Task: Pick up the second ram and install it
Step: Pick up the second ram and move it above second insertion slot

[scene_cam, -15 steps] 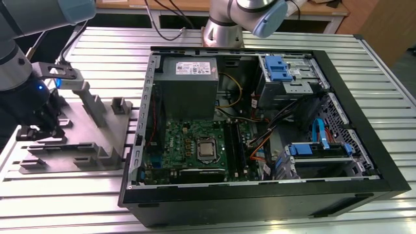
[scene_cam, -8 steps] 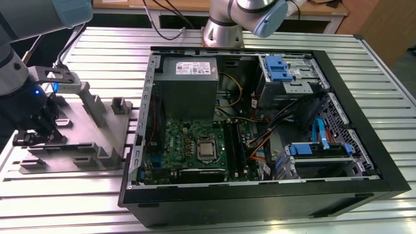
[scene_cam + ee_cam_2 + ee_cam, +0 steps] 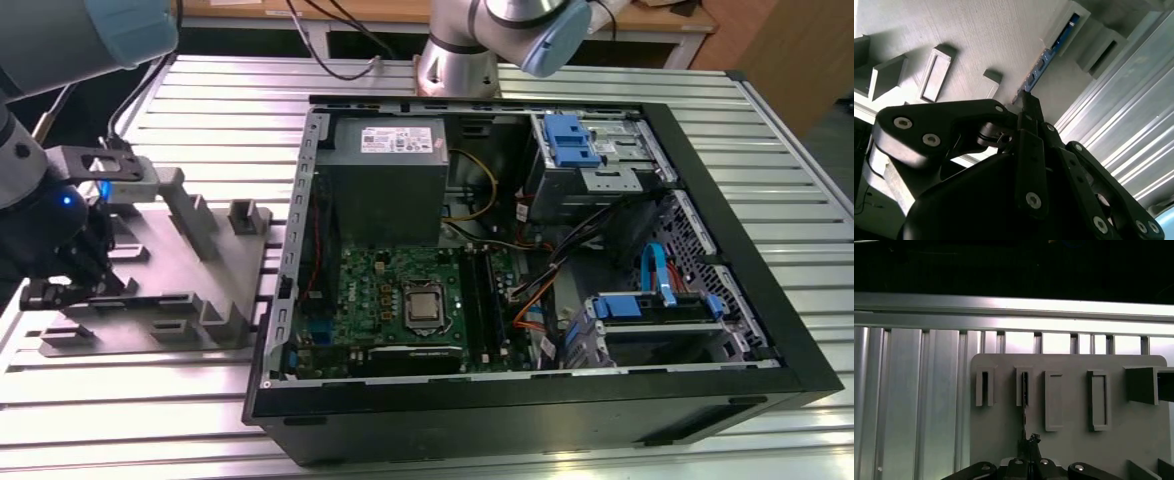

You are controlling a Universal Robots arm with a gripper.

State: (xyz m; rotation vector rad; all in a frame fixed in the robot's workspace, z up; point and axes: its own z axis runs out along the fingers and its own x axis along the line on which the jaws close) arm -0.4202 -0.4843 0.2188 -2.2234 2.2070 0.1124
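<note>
The second ram is a thin dark stick with a blue edge. It stands on edge on the grey fixture plate, with its far end in a slotted block. In the first wrist view the second ram appears edge-on, running from a slotted block to my fingertips. My gripper is shut on the near end of the stick, and its fingertips sit tight together on it. In the exterior view my gripper is low over the fixture plate, at that view's left.
An open computer case lies on the ribbed metal table to the exterior view's right of the fixture, with its green motherboard exposed. Several raised grey blocks stand on the fixture plate. A second robot arm base stands behind the case.
</note>
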